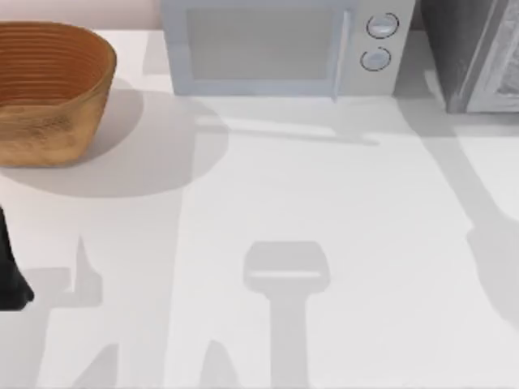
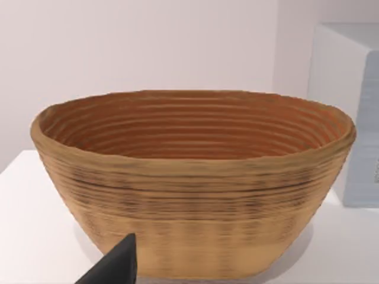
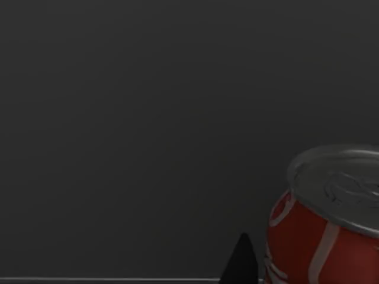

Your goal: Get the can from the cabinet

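Observation:
A red can (image 3: 320, 236) with white stripes and a silver top stands upright against a dark grey wall in the right wrist view. My right gripper (image 3: 243, 266) shows as a black tip close beside the can. The grey cabinet (image 1: 474, 57) stands at the table's back right corner in the top view. My left gripper (image 1: 10, 279) is parked at the table's left edge, facing the woven basket (image 2: 195, 183).
A brown woven basket (image 1: 49, 89) sits at the back left. A white microwave (image 1: 284, 44) with two round knobs stands at the back middle. The white table (image 1: 324, 203) stretches in front of them, crossed by arm shadows.

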Robot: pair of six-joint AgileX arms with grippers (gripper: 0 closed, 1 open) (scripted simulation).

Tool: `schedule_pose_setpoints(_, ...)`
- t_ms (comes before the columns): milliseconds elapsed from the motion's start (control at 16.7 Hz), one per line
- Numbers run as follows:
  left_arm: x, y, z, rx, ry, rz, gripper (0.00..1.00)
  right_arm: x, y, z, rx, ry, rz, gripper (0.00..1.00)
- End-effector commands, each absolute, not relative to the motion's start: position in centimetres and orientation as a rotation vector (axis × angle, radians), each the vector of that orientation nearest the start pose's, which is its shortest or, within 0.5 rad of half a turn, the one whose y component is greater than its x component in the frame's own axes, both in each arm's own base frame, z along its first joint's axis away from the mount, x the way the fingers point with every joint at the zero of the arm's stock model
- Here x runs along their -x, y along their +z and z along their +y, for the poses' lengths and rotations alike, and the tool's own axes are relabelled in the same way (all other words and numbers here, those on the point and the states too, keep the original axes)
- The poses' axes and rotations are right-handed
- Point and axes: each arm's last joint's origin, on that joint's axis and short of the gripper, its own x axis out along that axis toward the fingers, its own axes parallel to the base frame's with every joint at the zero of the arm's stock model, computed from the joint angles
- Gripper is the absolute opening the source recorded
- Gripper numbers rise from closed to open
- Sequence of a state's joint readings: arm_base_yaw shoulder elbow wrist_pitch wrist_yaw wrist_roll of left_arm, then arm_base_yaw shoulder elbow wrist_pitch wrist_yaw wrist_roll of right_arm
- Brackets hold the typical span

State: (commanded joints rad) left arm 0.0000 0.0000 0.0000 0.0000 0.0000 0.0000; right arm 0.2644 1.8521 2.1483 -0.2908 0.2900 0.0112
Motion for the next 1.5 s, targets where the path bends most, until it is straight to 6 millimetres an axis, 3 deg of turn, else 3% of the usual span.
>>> schedule_pose_setpoints(240,-10.6,16.0,-0.1,0.000,0.000,0.000,1.00,-39.8,48.4,10.8,0.001,-0.003,-0.010,0.00)
schedule_pose_setpoints(360,-10.6,16.0,-0.1,0.000,0.000,0.000,1.00,-38.5,49.1,11.1,0.002,-0.005,-0.009,0.00)
schedule_pose_setpoints(540,-10.6,16.0,-0.1,0.000,0.000,0.000,1.00,-34.2,51.0,11.7,0.005,-0.008,-0.005,0.00)
schedule_pose_setpoints(840,-10.6,16.0,-0.1,0.000,0.000,0.000,1.00,-24.6,54.0,11.3,-0.001,-0.005,-0.014,0.00)
schedule_pose_setpoints(960,-10.6,16.0,-0.1,0.000,0.000,0.000,1.00,-22.4,54.3,11.0,0.000,-0.003,-0.012,0.00)
schedule_pose_setpoints(1500,-10.6,16.0,-0.1,0.000,0.000,0.000,1.00,-21.3,54.1,10.1,-0.007,-0.004,-0.022,0.00)
